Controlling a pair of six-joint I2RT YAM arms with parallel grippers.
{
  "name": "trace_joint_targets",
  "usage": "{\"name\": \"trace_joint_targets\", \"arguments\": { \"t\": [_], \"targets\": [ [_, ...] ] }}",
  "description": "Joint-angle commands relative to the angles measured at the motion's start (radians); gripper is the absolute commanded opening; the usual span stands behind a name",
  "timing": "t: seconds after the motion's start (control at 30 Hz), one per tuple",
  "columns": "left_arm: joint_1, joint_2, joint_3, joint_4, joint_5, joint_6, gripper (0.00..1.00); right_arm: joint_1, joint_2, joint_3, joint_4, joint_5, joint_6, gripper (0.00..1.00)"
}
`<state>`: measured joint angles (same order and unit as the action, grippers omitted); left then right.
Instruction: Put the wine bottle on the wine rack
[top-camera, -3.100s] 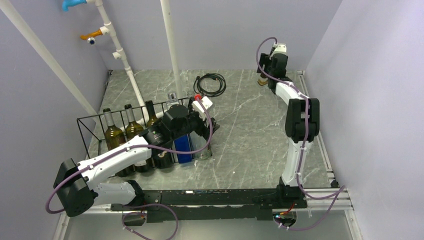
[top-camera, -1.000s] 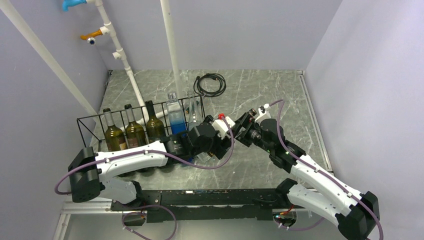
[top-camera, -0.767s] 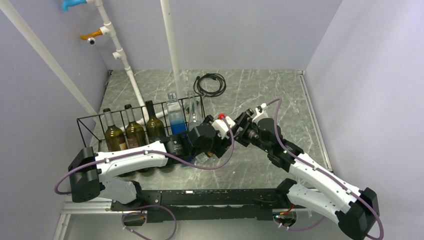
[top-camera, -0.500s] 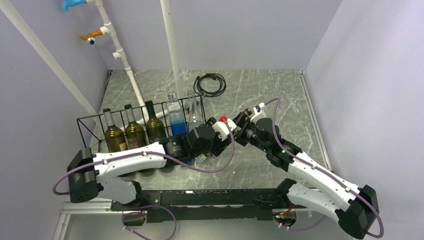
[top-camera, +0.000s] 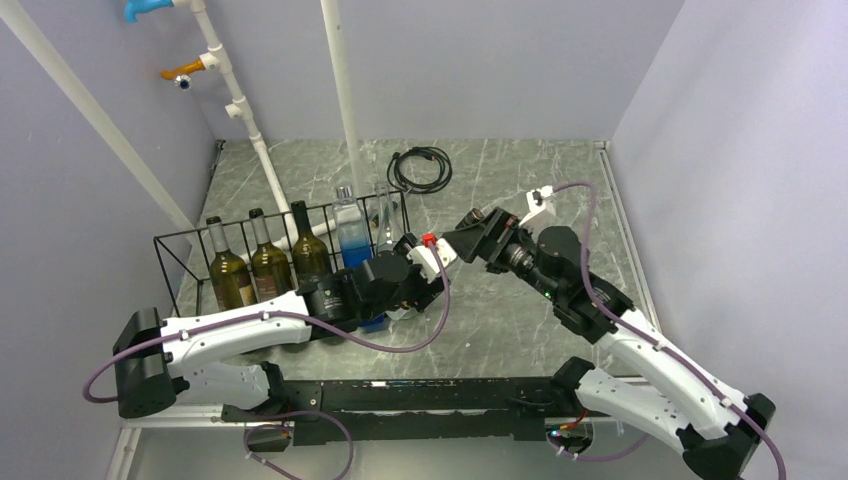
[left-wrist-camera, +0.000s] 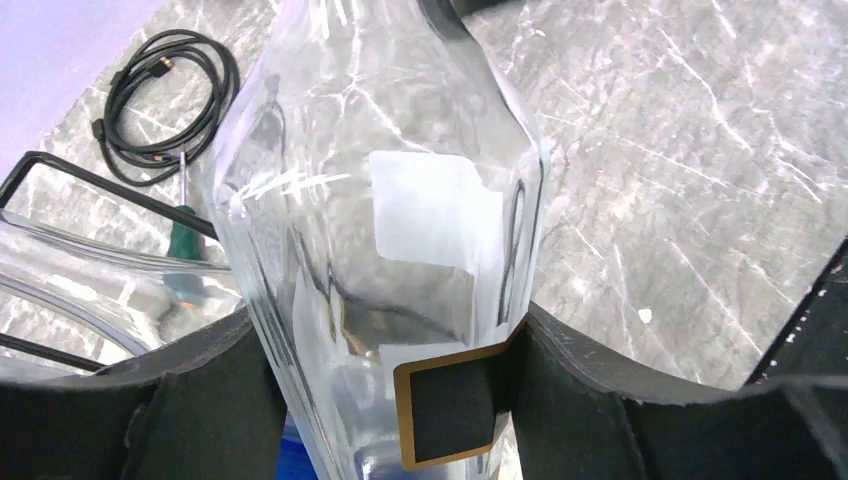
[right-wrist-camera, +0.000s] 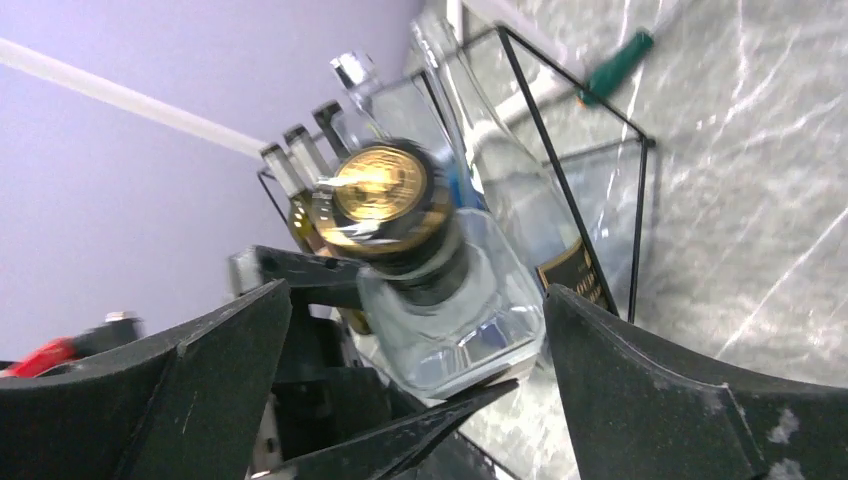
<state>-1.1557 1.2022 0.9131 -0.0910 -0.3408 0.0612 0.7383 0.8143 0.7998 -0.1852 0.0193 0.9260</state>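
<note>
Left wrist view: left fingers (left-wrist-camera: 600, 400) pinch the clear wine bottle (left-wrist-camera: 400, 220) low on its body. Right fingers (right-wrist-camera: 640, 390) are spread wide either side of its gold cap (right-wrist-camera: 380, 190), not touching. The bottle sits at the right end of the wine rack (top-camera: 178, 262). Risk: slick glass in a single low grip could swivel or slip, clipping the rack's end wire or the racked bottles (top-camera: 268, 262).

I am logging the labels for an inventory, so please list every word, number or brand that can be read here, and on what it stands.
No text can be read in any view.
Black gold-edged label on the clear bottle: no legible print.
White patch on the same bottle: blank from this side.
Gold cap: embossed mark, blurred.
Labels on the dark bottles in the wine rack: too small.
</note>
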Motion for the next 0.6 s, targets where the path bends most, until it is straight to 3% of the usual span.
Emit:
{"name": "trace_joint_targets", "arguments": {
  "t": [0.0, 0.33, 0.57],
  "targets": [
    [0.005, -0.041, 0.017, 0.077, -0.027, 0.03, 0.0, -0.004, -0.052, 0.076, 0.028, 0.083, -0.087, 0.99],
    [0.005, -0.058, -0.007, 0.12, -0.012, 0.042, 0.0, -0.006, -0.045, 0.162, -0.078, 0.18, -0.168, 0.99],
    [0.005, -0.092, -0.028, 0.154, 0.066, 0.016, 0.0, -0.007, -0.046, 0.115, -0.052, 0.184, -0.16, 0.83]
  ]
}}
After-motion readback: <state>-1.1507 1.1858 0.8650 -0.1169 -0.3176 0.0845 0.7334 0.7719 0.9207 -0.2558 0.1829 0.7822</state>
